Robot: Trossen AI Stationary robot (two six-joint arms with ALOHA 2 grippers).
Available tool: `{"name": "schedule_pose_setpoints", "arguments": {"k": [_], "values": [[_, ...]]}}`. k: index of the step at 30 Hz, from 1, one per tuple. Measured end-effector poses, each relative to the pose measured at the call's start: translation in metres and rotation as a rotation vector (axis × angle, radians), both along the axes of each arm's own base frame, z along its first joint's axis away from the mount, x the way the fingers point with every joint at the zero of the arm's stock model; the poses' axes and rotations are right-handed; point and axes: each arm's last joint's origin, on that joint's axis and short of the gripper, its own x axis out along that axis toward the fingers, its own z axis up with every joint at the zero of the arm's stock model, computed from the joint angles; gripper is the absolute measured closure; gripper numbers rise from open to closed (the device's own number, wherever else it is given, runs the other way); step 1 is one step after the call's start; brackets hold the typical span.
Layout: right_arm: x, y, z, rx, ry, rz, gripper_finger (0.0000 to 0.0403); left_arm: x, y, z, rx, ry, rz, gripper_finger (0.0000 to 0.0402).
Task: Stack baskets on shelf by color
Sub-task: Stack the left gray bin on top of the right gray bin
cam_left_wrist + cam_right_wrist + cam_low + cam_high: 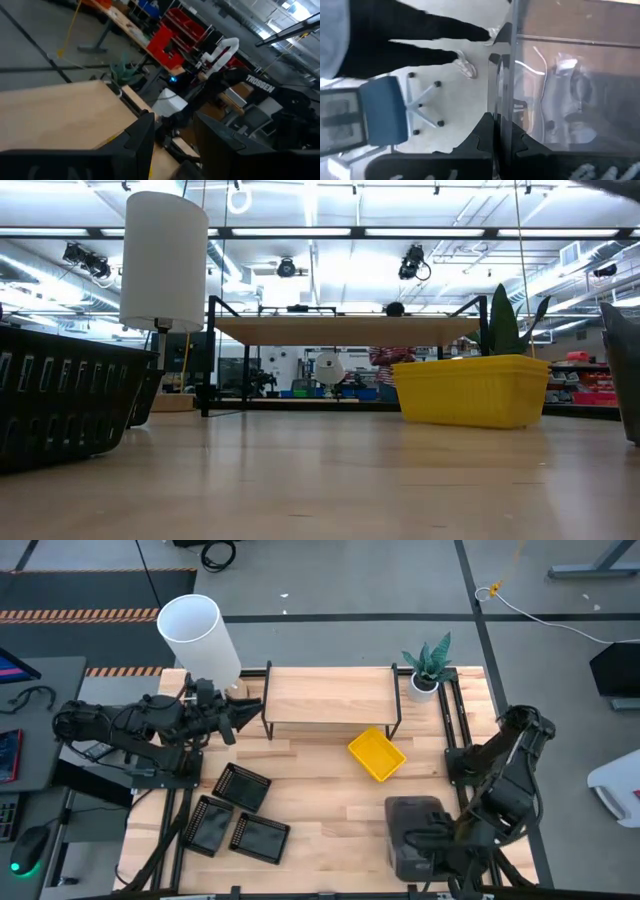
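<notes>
A yellow basket (377, 754) (465, 390) sits on the table in front of the shelf (330, 695) (345, 330). Three black mesh baskets (240, 787) lie on the near left part of the table. One of them fills the left of the low view (60, 395). One dark grey basket is above another near the near edge on the right. My right gripper (448, 838) (501, 130) is shut on the upper one at its right side. My left gripper (250, 712) (175, 135) hovers open at the shelf's left end and holds nothing. My right gripper pinches a dark grey basket's thin side wall (502, 75) between its two fingers (480, 140), one on each face of the wall. The wall runs straight out past the fingertips. I cannot tell whether the basket is lifted or rests on the table.
A white cylinder (198, 635) (163, 260) stands at the shelf's far left corner. A potted plant (428, 670) stands at its right end. Bare tabletop (320, 800) lies between the black and the grey baskets. A person's legs (420, 35) and a chair (385, 110) are beyond the table.
</notes>
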Motion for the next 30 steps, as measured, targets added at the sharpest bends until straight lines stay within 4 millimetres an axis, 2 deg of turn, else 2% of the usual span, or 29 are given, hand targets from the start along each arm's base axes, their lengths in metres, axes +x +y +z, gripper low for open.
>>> {"name": "schedule_pose_setpoints", "arguments": {"k": [7,11,18,24,30], "values": [[-0.008,0.016,-0.019,-0.142,0.038,-0.083,0.0399,0.011,-0.002,-0.005,-0.017,0.024,-0.005,0.0259],[-0.007,0.022,-0.035,-0.236,0.096,-0.096,0.0399,0.012,-0.003,-0.007,-0.02,0.033,-0.039,0.0259],[-0.007,0.03,-0.055,-0.381,0.09,-0.119,0.0399,0.011,-0.003,-0.006,-0.021,0.032,-0.048,0.0259],[-0.014,0.038,-0.074,-0.378,0.123,-0.176,0.0399,0.012,-0.005,-0.007,-0.023,0.041,-0.095,0.0259],[-0.018,0.049,-0.09,-0.345,0.083,-0.177,0.0399,0.012,-0.005,-0.007,-0.024,0.041,-0.102,0.0259]]}}
